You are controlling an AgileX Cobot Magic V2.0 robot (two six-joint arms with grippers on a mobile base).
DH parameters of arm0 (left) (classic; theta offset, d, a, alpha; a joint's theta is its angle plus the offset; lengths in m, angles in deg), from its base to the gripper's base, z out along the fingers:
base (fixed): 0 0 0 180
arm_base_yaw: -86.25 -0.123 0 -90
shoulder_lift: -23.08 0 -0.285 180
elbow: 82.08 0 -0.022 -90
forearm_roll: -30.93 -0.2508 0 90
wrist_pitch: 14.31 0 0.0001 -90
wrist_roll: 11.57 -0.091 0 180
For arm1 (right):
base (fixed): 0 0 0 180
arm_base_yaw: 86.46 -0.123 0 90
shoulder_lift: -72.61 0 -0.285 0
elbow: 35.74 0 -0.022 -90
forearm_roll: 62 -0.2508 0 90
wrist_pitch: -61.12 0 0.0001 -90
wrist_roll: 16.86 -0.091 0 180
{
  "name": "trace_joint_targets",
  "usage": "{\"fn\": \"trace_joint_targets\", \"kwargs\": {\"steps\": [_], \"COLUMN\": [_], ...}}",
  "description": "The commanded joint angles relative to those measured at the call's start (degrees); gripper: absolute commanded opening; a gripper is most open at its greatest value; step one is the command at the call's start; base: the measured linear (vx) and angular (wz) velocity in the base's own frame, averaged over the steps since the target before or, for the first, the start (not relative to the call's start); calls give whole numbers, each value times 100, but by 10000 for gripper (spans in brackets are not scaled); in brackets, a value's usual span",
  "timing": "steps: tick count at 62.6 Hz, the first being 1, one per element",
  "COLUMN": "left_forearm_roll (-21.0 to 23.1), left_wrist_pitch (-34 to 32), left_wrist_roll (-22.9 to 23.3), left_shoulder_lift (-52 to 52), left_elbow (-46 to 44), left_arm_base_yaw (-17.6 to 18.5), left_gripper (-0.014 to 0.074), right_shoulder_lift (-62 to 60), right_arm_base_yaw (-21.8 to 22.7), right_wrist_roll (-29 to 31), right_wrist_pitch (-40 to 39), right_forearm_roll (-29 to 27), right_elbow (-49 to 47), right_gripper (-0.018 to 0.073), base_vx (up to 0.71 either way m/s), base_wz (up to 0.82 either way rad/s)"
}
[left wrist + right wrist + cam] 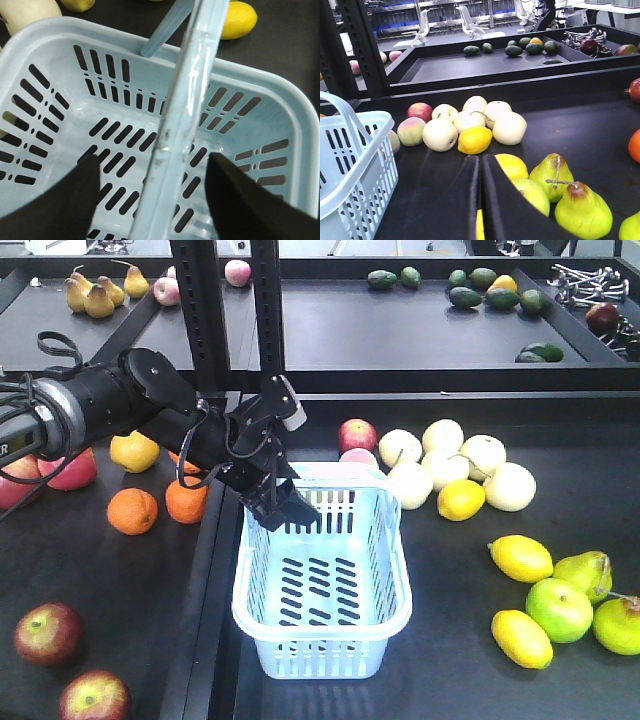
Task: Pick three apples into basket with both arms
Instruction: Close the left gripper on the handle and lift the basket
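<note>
left arm [110,395]: stretched in from the left edge of the tabletop, bent down toward the basket.
left gripper [285,510]: held over the basket's back-left corner, pointed down; in the wrist view its black fingers [65,200] are spread wide and nothing is clasped.
handle [185,110]: raised, seen running between the spread fingers, touched by neither.
right gripper [480,159]: closed, fingers pressed almost together with only a thin slit between, nothing gripped; held low over the right tabletop, aimed at the fruit pile.
basket [330,590]: upright on the left edge of the right tabletop, near the front; slotted floor seen bare in the left wrist view [60,45]; its corner is seen at the left edge of the right wrist view [355,165].
apples [48,633]: two dark red ones seen at the front-left corner of the left tabletop, near each other, well apart from the basket; which fruit is the third cannot be told.
oranges [132,510]: at least three, on the left tabletop, just left of the basket's back corner.
pale fruit [410,483]: clustered just behind and right of the basket.
lemons [520,558]: spread toward the right edge, beside green pears [585,573].
</note>
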Motion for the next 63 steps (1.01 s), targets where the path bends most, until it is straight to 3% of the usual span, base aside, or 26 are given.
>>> {"fn": "trace_joint_targets", "kwargs": {"steps": [1, 17, 23, 34, 51, 63], "left_forearm_roll": [300, 307, 327, 348, 329, 23], "left_wrist_pitch": [-7, 384, 675, 899, 964, 1195], "left_wrist_roll": [41, 435, 554, 1194, 2311, 3167], "left_shoulder_lift": [314, 398, 592, 1179, 2469, 3434], "left_elbow": [-190, -197, -197, -197, -190, -190], "left_arm_base_yaw": [34, 34, 34, 34, 34, 34], "left_gripper": [309, -9, -9, -8, -8, -8], "right_shoulder_lift": [-74, -74, -74, -74, -74, -74], "right_arm_base_yaw": [1, 1, 1, 1, 1, 1], "right_wrist_roll": [59, 59, 59, 59, 59, 59], "right_wrist_pitch": [-447, -447, -447, -447, -447, -447], "right_forearm_roll": [35, 35, 35, 35, 35, 35], "right_elbow": [79, 79, 79, 79, 79, 79], "right_gripper": [-4, -4, -4, -4, -4, -4], "base_vx": [0, 0, 0, 0, 0, 0], "base_wz": [0, 0, 0, 0, 0, 0]}}
